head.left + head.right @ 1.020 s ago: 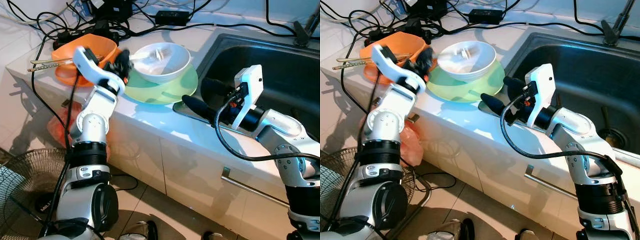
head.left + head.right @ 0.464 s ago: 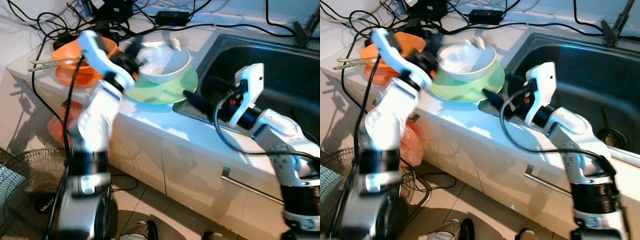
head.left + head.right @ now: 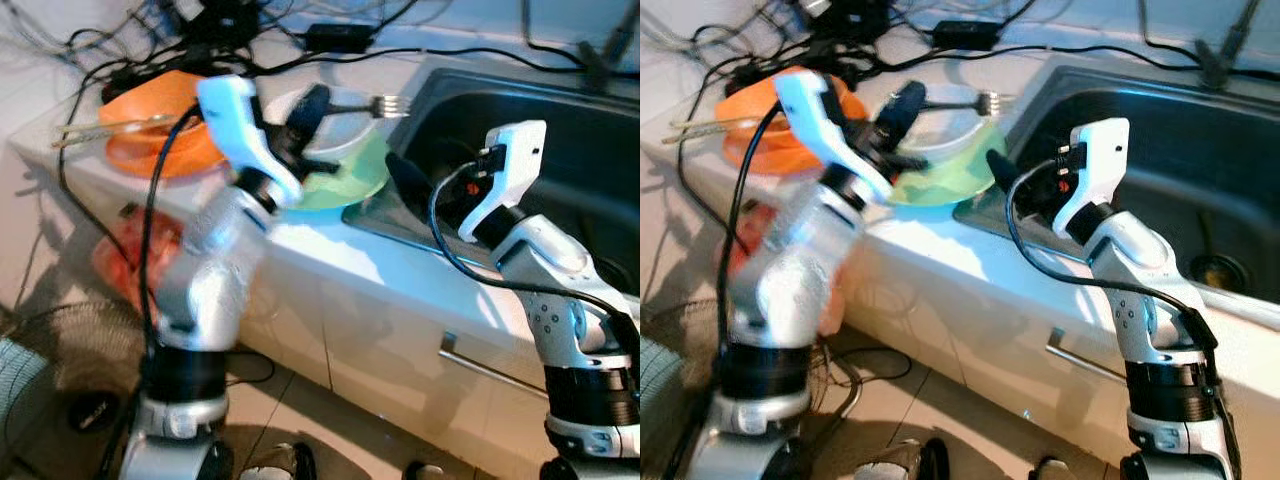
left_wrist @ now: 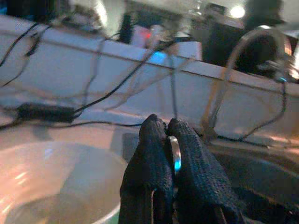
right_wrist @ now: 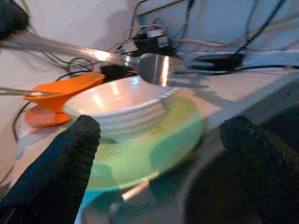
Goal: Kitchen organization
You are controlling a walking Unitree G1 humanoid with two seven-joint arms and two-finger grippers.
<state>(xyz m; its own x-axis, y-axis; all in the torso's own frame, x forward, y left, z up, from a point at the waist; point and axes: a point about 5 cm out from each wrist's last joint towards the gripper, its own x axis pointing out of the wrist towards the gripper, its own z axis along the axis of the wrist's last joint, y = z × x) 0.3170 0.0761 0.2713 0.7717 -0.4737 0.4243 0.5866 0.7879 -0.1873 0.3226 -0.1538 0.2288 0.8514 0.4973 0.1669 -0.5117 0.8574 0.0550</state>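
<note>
My left gripper (image 3: 308,105) is shut on the handle of a silver fork (image 3: 385,103) and holds it level above the white bowl (image 3: 345,140), tines toward the sink (image 3: 570,150). The bowl stands on a green plate (image 3: 355,178) at the sink's left edge. In the left wrist view the fingers (image 4: 152,140) pinch the fork handle (image 4: 174,150). My right gripper (image 5: 162,126) is open at the sink's near left corner, facing the bowl (image 5: 121,100), with the fork (image 5: 159,67) above it.
An orange bowl (image 3: 160,125) with chopsticks (image 3: 95,128) across it sits left of the plate. Black cables and power bricks (image 3: 340,35) crowd the back of the counter. A faucet (image 3: 592,60) rises behind the sink. A fan (image 3: 30,380) stands on the floor at left.
My left gripper took the fork out of the white bowl, lifted it and swung it right toward the sink. The right arm shifted a little and stayed open.
</note>
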